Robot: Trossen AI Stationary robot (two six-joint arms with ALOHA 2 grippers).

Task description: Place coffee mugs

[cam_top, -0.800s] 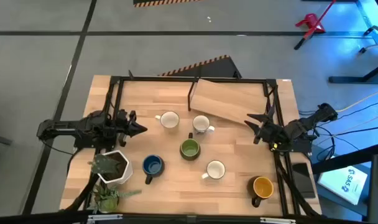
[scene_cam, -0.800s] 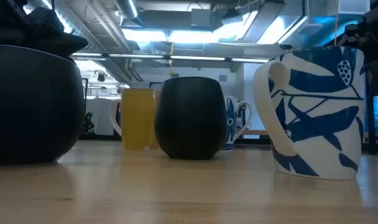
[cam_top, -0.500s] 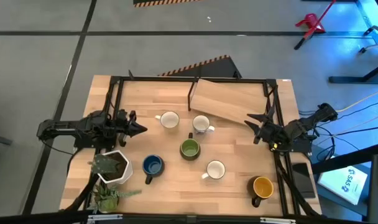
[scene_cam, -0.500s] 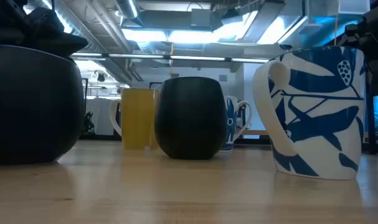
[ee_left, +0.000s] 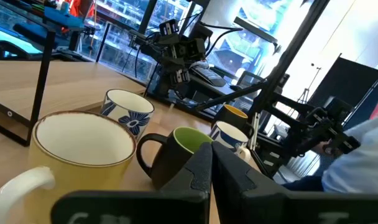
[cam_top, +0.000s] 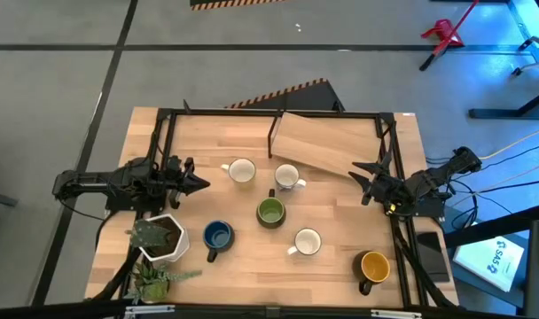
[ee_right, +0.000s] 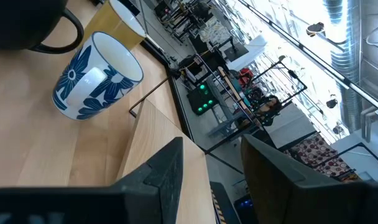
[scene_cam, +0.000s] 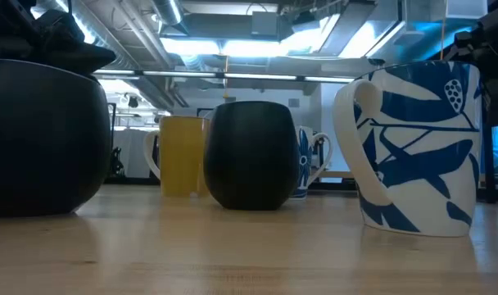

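Six mugs stand upright on their bases on the wooden table: a yellow-walled, white-inside mug point(cam_top: 241, 171) point(ee_left: 83, 149), a white blue-flowered mug point(cam_top: 288, 177) point(ee_right: 96, 78), an olive green mug point(cam_top: 270, 212) point(ee_left: 176, 152), a blue mug point(cam_top: 218, 236), a white blue-patterned mug point(cam_top: 307, 241) point(scene_cam: 417, 147) and a dark mug with yellow-orange inside point(cam_top: 374, 265). My left gripper point(cam_top: 199, 183) point(ee_left: 212, 171) hovers shut, left of the yellow mug. My right gripper point(cam_top: 362, 182) point(ee_right: 211, 168) hovers open at the table's right side, pointing at the flowered mug.
A white hexagonal plant pot point(cam_top: 163, 237) with a green plant stands at the near left corner. A slanted wooden board point(cam_top: 327, 146) lies on the black frame at the far right, just beyond my right gripper. Bare wood lies between the mugs and along the near edge.
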